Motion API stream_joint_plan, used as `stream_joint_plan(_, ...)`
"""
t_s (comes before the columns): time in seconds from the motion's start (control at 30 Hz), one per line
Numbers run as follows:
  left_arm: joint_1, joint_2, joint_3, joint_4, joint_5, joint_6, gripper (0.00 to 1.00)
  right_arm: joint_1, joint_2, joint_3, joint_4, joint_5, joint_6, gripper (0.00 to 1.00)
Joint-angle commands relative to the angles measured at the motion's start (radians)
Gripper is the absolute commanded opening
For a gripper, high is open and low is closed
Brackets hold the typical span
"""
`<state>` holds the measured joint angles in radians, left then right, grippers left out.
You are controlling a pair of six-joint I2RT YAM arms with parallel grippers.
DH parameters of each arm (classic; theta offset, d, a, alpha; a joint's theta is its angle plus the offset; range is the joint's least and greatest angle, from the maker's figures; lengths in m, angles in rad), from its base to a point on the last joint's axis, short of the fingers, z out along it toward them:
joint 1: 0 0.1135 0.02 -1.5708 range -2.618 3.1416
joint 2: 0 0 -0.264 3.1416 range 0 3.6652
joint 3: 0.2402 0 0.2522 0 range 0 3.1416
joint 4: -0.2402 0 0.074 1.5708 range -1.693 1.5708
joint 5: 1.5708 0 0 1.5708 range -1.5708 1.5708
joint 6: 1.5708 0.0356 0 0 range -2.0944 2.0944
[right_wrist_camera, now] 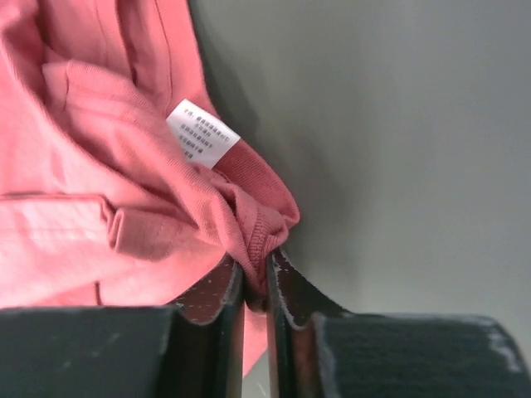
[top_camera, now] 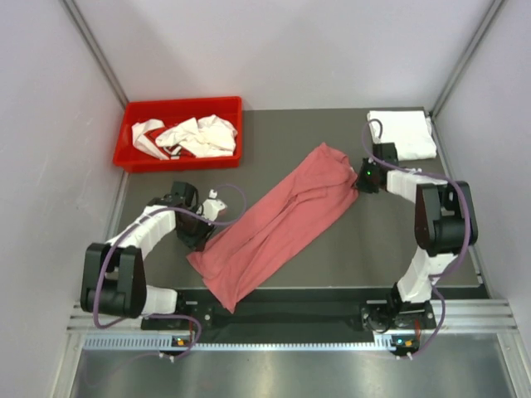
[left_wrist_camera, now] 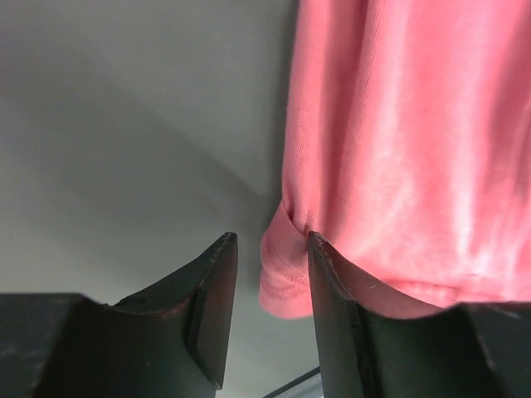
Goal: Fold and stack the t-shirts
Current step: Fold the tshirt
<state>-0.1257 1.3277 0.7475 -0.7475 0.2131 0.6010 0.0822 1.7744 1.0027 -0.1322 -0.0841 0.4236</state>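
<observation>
A salmon-pink t-shirt (top_camera: 282,220) lies stretched diagonally across the grey table, from near left to far right. My left gripper (top_camera: 212,217) is at its left edge. In the left wrist view this gripper (left_wrist_camera: 272,249) is open, and a hem corner of the shirt (left_wrist_camera: 398,149) hangs between the fingers, against the right one. My right gripper (top_camera: 358,179) is at the shirt's far right end. In the right wrist view it (right_wrist_camera: 255,269) is shut on a bunched ribbed edge of the shirt (right_wrist_camera: 99,191), just below the white label (right_wrist_camera: 202,133).
A red bin (top_camera: 133,153) with crumpled white shirts (top_camera: 195,135) stands at the far left. A folded white shirt (top_camera: 402,134) lies at the far right corner. White walls close in on both sides.
</observation>
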Motion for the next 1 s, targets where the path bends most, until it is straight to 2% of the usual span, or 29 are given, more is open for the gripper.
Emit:
stream_joint_plan(0.0, -0.017, 0.050, -0.043, 0.053, 0.071, -0.007, 0.44, -0.004, 0.108, 0.137, 0.016, -0.054, 0.009, 0.07)
stream_joint_plan(0.07, -0.063, 0.028, -0.072, 0.063, 0.071, -0.006, 0.42, -0.004, 0.170, 0.231, 0.008, -0.060, 0.012, 0.03)
stream_joint_plan(0.13, -0.119, -0.011, -0.097, 0.076, 0.060, -0.006, 0.41, -0.004, 0.241, 0.305, -0.007, -0.071, 0.014, 0.02)
stream_joint_plan(0.3, -0.172, -0.070, -0.086, 0.082, 0.190, 0.016, 0.42, 0.001, 0.432, 0.598, -0.033, -0.124, 0.058, 0.03)
stream_joint_plan(0.53, -0.222, -0.003, -0.027, 0.123, 0.264, -0.013, 0.45, 0.027, 0.681, 1.003, -0.076, -0.175, 0.124, 0.10)
stream_joint_plan(0.57, -0.229, 0.004, -0.019, 0.126, 0.266, -0.018, 0.45, 0.034, 0.707, 1.098, -0.089, -0.175, 0.133, 0.17)
stream_joint_plan(0.63, -0.238, 0.010, -0.005, 0.140, 0.270, -0.024, 0.45, 0.037, 0.763, 1.175, -0.116, -0.161, 0.145, 0.28)
stream_joint_plan(0.67, -0.241, 0.008, -0.002, 0.146, 0.267, -0.030, 0.45, 0.037, 0.770, 1.221, -0.116, -0.154, 0.159, 0.40)
stream_joint_plan(0.7, -0.247, 0.007, 0.003, 0.149, 0.261, -0.033, 0.46, 0.037, 0.775, 1.237, -0.121, -0.140, 0.162, 0.45)
stream_joint_plan(0.73, -0.255, 0.002, 0.006, 0.151, 0.252, -0.036, 0.46, 0.034, 0.770, 1.255, -0.124, -0.108, 0.158, 0.53)
stream_joint_plan(0.87, -0.264, -0.024, 0.010, 0.111, 0.229, -0.023, 0.46, 0.025, 0.695, 1.228, -0.159, -0.054, 0.113, 0.67)
stream_joint_plan(0.97, -0.264, -0.070, -0.003, 0.114, 0.194, -0.012, 0.48, 0.025, 0.533, 1.108, -0.172, -0.007, 0.070, 0.69)
